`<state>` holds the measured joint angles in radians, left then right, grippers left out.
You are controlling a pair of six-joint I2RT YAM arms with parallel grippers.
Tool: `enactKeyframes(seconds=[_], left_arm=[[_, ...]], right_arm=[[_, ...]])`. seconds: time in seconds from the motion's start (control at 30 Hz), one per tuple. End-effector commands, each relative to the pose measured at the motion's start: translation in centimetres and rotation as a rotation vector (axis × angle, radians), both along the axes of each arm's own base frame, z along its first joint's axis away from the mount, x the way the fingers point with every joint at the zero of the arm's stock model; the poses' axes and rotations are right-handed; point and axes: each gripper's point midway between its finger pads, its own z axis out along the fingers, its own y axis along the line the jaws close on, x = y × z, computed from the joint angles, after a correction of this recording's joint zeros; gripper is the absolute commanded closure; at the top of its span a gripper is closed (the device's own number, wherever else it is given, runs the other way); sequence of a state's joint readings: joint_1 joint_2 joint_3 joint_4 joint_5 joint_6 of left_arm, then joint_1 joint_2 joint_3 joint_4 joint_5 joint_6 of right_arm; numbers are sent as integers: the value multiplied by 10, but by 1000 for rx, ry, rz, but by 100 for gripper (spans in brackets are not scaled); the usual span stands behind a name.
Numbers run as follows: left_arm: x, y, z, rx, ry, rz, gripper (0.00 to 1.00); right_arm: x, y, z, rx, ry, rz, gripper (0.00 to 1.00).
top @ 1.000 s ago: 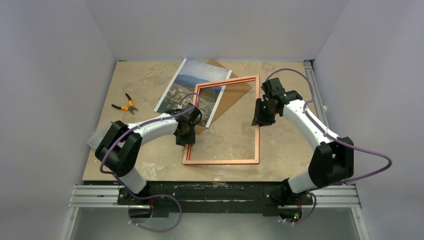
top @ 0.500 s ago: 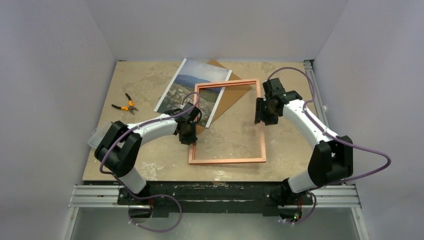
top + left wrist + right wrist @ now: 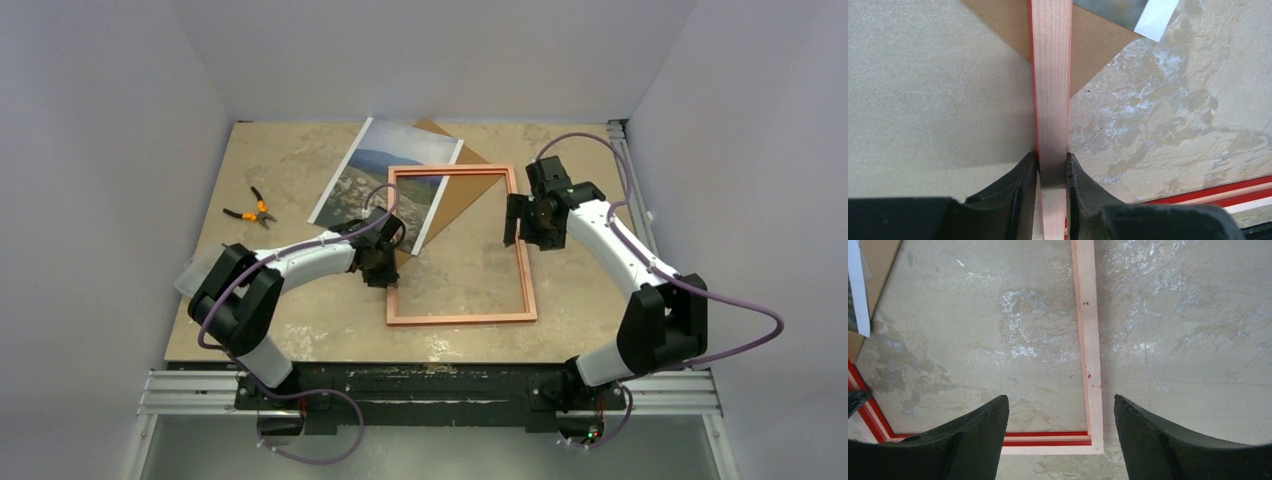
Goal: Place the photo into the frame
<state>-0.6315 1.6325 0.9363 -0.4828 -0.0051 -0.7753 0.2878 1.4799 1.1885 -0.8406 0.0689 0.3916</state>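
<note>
Left gripper [image 3: 1052, 160] clamped on the frame [image 3: 460, 319], 9 o'clock rail. Right gripper [image 3: 1062, 405] spread apart over the 3 o'clock rail, gripping nothing. I see the frame mid-table, back up, overlapping the photo [image 3: 385, 165] at 11 o'clock.

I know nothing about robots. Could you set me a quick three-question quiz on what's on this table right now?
1. True or false: the left fingers are clamped on the left rail of the frame.
2. What lies partly under the frame's far-left corner? A. a cup B. the photo C. a book
3. Fill in the blank: the right fingers stand ____ above the frame's right rail, gripping nothing.

Key: 1 true; 2 B; 3 open
</note>
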Motion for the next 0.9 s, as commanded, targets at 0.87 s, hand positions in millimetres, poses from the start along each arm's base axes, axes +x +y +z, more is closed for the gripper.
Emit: enactKeyframes(seconds=[0.87], left_arm=[[-18, -214, 20, -330, 29, -6, 100]], right_arm=[[-2, -3, 34, 34, -155, -35, 18]])
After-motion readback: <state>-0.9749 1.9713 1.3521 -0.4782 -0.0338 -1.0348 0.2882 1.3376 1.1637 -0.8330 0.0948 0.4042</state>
